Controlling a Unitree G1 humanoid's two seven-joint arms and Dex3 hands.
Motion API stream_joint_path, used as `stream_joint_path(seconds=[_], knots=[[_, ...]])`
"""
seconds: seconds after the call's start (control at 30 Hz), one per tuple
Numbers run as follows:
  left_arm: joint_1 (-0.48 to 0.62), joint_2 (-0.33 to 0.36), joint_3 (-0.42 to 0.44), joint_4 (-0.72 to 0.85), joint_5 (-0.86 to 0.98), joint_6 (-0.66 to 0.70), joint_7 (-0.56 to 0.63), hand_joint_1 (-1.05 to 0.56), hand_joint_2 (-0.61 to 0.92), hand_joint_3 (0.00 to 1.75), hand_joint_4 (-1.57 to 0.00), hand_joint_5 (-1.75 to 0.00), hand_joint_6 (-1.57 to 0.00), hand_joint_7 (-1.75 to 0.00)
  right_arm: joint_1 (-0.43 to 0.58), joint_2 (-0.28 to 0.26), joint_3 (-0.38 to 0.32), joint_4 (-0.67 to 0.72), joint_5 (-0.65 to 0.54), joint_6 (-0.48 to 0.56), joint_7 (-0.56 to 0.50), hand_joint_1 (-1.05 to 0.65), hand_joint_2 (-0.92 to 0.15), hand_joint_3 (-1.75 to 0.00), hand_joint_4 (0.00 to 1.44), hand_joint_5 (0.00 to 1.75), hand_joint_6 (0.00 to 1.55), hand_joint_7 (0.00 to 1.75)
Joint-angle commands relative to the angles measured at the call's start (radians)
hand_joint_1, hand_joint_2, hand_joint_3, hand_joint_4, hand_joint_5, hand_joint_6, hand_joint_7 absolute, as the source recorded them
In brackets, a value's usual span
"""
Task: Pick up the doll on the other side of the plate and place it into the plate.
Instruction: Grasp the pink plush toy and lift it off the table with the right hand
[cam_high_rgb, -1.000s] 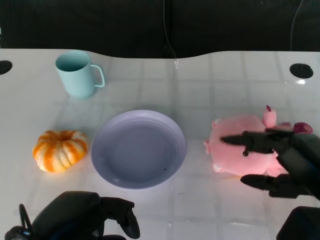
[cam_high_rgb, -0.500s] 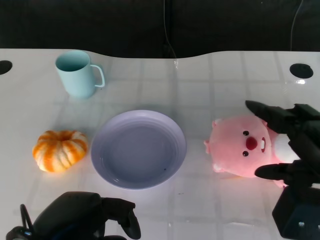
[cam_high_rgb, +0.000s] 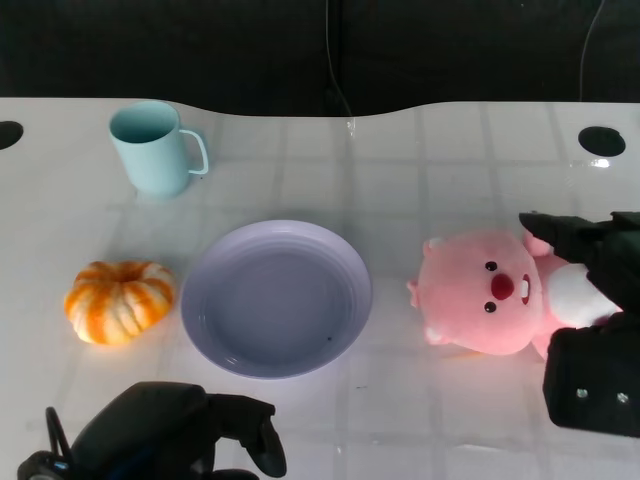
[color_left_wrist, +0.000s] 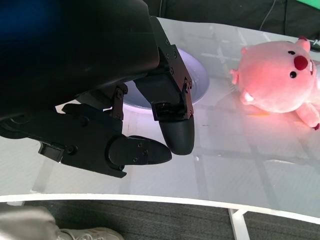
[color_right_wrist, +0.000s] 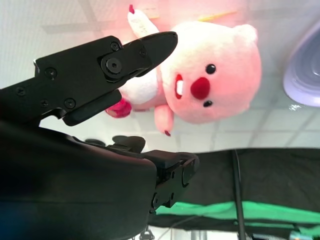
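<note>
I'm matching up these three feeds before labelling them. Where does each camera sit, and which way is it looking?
Head view: above, looking down at the table; plate, pink doll, both hands at bottom.
Left wrist view: behind the left hand, facing plate and doll.
Right wrist view: behind the right hand, close on the doll.
All three share the doll.

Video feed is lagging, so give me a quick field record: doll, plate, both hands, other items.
doll: pink doll lies on the table, right of the plate, apart from it
plate: lavender plate, nothing in it
right hand: right hand open beside the doll, not gripping it
left hand: left hand near the table edge, fingers curled, holding nothing
other: teal mug, orange pumpkin
</note>
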Motion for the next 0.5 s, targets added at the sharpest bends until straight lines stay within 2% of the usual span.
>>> stream_joint_path(seconds=[0.03, 0.2, 0.5], knots=[[-0.006, 0.008, -0.002, 0.006, 0.001, -0.003, 0.007, -0.30, 0.92, 0.33, -0.72, -1.34, -0.80, -0.84, -0.041, -0.030, 0.024, 0.067, -0.015, 0.001, 0.010, -0.65, -0.82, -0.01, 0.13, 0.38, 0.21, 0.02], [-0.001, 0.007, -0.006, 0.002, 0.008, -0.008, 0.015, -0.30, 0.92, 0.33, -0.72, -1.34, -0.79, -0.85, -0.109, -0.040, 0.073, 0.198, -0.032, -0.021, 0.001, -0.66, -0.84, -0.01, 0.15, 0.32, 0.22, 0.01], [0.011, 0.002, -0.006, -0.015, 0.012, -0.004, 0.017, -0.30, 0.92, 0.34, -0.72, -1.36, -0.79, -0.85, -0.227, -0.012, 0.174, 0.441, -0.064, 0.001, -0.023, -0.69, -0.89, -0.01, 0.36, 0.17, 0.28, 0.01]])
